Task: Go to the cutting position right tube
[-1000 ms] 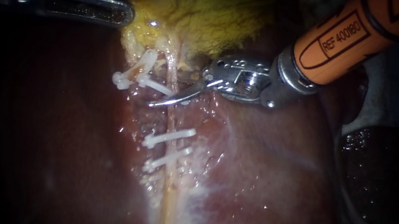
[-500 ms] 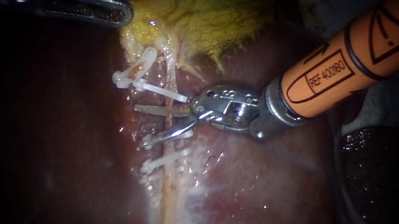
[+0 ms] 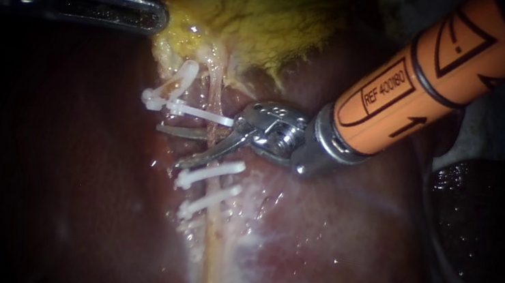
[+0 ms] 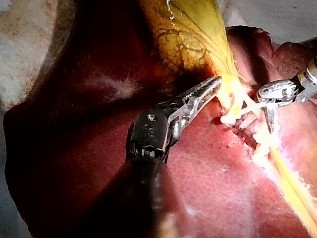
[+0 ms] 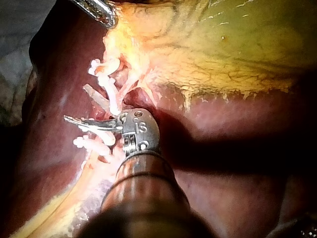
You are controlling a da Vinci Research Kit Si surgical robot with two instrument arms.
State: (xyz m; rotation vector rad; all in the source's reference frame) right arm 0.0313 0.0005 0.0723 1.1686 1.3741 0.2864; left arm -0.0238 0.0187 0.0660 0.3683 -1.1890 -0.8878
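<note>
The yellow gallbladder (image 3: 268,13) lies on the dark red liver (image 3: 333,232). From its neck the right tube (image 3: 211,186) runs down, crossed by white clips (image 3: 202,114), two more of them (image 3: 211,173) lower. My right instrument (image 3: 170,146), with an orange shaft, has its two thin blades open astride this tube between the upper clip and the lower pair. The right wrist view shows the same blades (image 5: 74,102) spread beside the clips. My left instrument (image 3: 150,14) holds the gallbladder's neck, its jaws (image 4: 210,87) shut on yellow tissue.
A shorter left tube with a clip (image 3: 168,88) lies beside the blades' tips. A dark glistening mass (image 3: 487,224) and a pale surface (image 3: 472,132) sit at the right of the liver.
My right instrument has slid left and its blades have opened, now straddling the tube between the clips. The left instrument has not moved.
</note>
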